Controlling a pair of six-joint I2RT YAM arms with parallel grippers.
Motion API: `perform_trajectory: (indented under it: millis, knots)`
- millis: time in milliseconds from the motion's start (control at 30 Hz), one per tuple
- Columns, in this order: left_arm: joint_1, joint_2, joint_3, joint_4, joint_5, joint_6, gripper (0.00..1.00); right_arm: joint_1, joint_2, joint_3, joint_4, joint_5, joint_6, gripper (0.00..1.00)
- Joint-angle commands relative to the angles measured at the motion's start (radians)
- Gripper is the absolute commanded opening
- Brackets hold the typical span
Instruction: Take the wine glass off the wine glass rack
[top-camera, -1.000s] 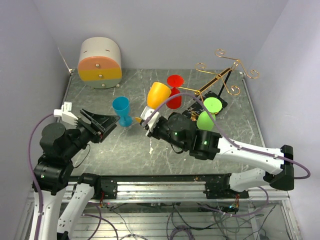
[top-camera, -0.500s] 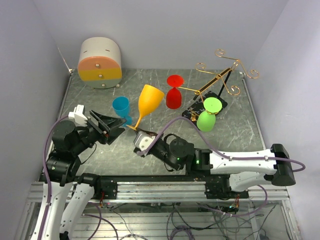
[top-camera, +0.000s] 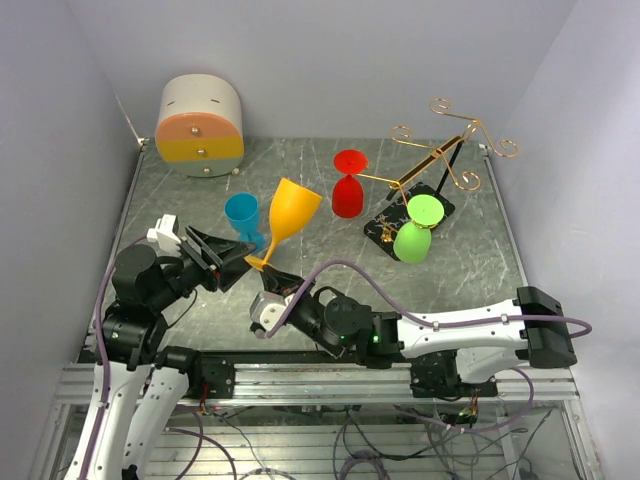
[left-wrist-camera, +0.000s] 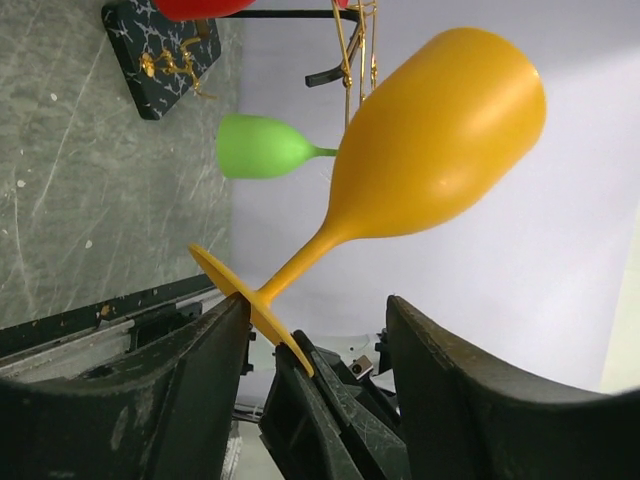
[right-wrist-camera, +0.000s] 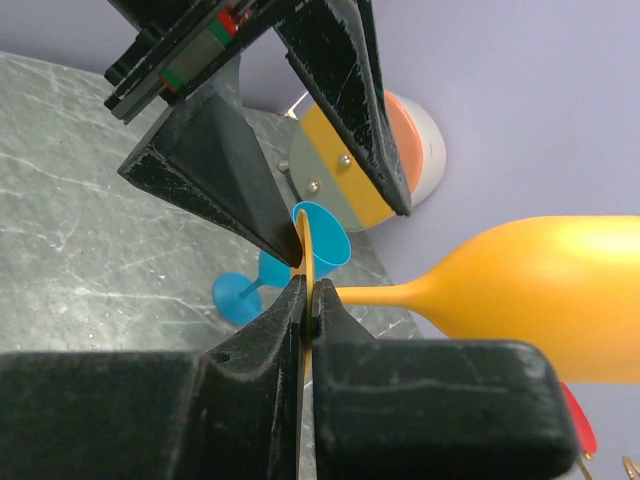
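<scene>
So the orange glass (top-camera: 293, 208) is well off the rack (top-camera: 440, 150) now. A second ago it was already off the gold arms, next to the red glass (top-camera: 348, 195). Since then the right arm has been pulling back and swinging it across to the front-left of the table (top-camera: 470, 260). It's now tilting in the air above the blue glass (top-camera: 243, 215), bowl up and away, foot down toward the arms.

The right gripper (top-camera: 268, 278) is clamping the thin foot disc edge-on. In the right wrist view its two fingers are pinching flat on the rim with no gap showing. The left gripper (top-camera: 233, 258) has been coming in to meet it and is closing, one finger on each side of that same foot. You can see the disc sitting between them in the left wrist view. I can't tell if either left finger is actually touching it yet.

To me the main job is basically done, since the glass is clear of the wire. This looks like a handoff setting up, or the left arm just steadying things. The grip on that skinny rim is looking a bit sketchy, so the glass could be pivoting if anything bumps it.

The red and green glass (top-camera: 412, 240) are hanging where they were.
</scene>
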Motion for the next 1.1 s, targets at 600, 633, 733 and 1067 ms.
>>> perform_trajectory:
  millis: [600,633,733,1067]
  knots:
    - [0.002,-0.083,-0.149,0.191,0.032,0.03,0.07,0.082,-0.127,0.016,-0.304,0.11,0.19,0.33]
    - [0.002,-0.091,-0.147,0.172,0.015,0.048,0.07,0.086,-0.161,0.025,-0.369,0.12,0.228,0.34]
    - [0.002,-0.119,-0.139,0.119,-0.043,0.103,0.07,0.088,-0.239,0.093,-0.587,0.137,0.397,0.34]
    - [0.002,-0.228,-0.14,0.028,-0.188,0.23,0.07,0.087,-0.404,0.343,-1.103,0.296,0.721,0.1]
